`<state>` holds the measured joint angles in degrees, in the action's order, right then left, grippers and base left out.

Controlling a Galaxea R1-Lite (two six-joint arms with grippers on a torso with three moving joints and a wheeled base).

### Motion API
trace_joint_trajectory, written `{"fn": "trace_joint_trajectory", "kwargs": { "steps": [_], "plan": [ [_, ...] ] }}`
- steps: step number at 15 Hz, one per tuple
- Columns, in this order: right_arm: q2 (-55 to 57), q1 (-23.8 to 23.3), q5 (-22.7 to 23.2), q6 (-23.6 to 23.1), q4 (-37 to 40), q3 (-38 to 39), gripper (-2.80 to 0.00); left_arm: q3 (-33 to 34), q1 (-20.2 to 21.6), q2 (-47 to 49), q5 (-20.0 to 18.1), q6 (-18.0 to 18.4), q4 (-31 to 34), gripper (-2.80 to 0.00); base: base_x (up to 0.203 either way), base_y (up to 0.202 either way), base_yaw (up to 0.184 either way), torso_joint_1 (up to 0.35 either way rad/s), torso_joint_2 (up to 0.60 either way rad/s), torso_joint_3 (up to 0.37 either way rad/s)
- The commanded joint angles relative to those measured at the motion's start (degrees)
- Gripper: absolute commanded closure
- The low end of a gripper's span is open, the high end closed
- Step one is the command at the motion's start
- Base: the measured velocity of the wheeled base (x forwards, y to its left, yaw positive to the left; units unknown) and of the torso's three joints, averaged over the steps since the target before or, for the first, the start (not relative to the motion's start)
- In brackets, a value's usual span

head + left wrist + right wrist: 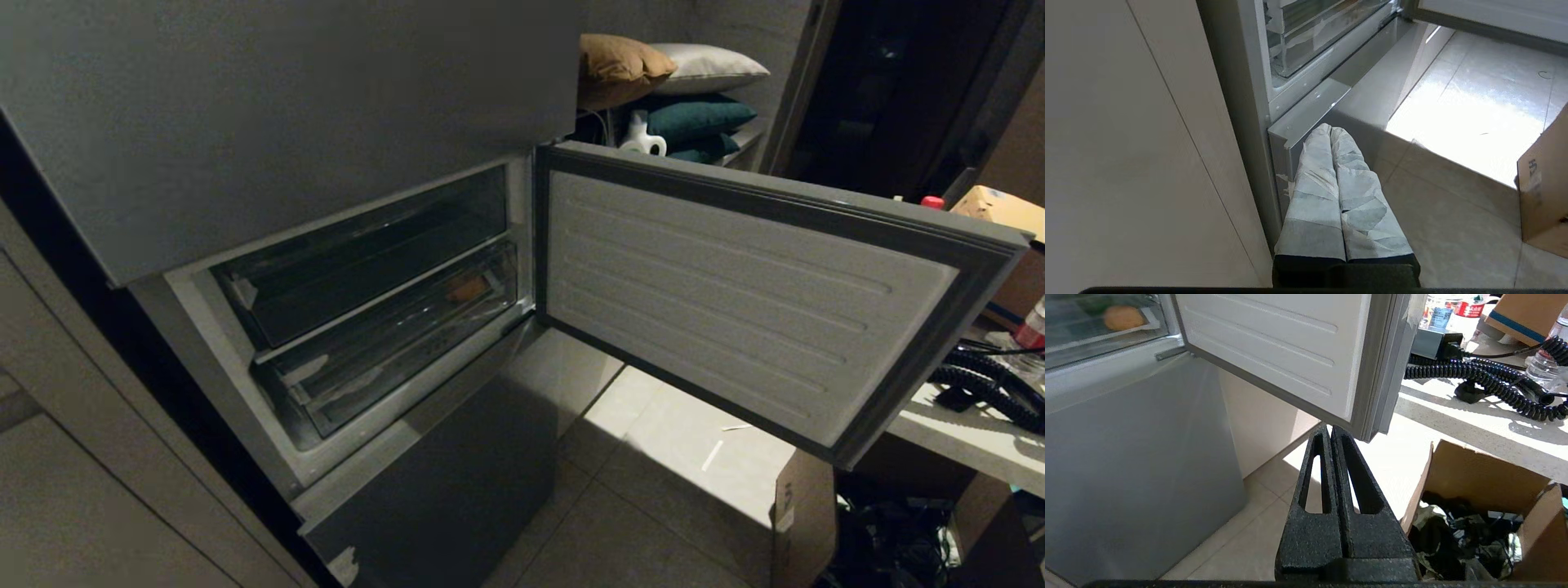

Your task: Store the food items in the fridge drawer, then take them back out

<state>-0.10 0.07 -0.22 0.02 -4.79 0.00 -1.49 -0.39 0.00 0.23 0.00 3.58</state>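
Note:
The fridge's middle compartment stands open, with two clear bins inside. The lower one, the fridge drawer (pixel 384 359), carries whitish tape scraps and sits pushed in. A tan-brown potato (pixel 467 287) shows through the plastic at its right end, also seen in the right wrist view as the potato (pixel 1122 317) with a dark green shape (pixel 1096 303) beside it. My left gripper (pixel 1329 130), wrapped in white tape, is shut and empty by the corner of the fridge's bottom grey panel (pixel 1306 122). My right gripper (pixel 1329 428) is shut and empty, just under the open door's lower corner. Neither arm shows in the head view.
The open fridge door (pixel 735 310) swings out to the right. A cardboard box (pixel 1478 490) of dark clutter stands on the floor beneath a table holding a coiled black cable (pixel 1486 379) and a water bottle (pixel 1541 355). A beige cabinet panel (pixel 1126 143) flanks the fridge's left side.

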Motion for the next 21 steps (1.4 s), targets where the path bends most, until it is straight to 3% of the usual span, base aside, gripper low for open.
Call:
{"fn": "trace_joint_trajectory", "kwargs": {
  "steps": [1,18,21],
  "plan": [
    [0.1,0.0,0.0,-0.1,0.0,1.8,0.00,0.0,-0.1,0.1,0.0,0.0,0.0,0.00,0.000,0.000,0.000,0.000,0.00,0.000],
    [0.1,0.0,-0.4,0.7,-0.1,1.8,0.00,0.0,-0.1,0.1,0.0,-0.1,0.0,0.00,0.000,0.000,0.000,0.000,0.00,0.000],
    [0.1,0.0,-0.4,0.7,0.0,1.8,0.00,0.0,-0.1,0.1,0.0,-0.1,0.0,0.00,0.001,-0.111,-0.002,0.000,0.00,0.000]
  ]
}}
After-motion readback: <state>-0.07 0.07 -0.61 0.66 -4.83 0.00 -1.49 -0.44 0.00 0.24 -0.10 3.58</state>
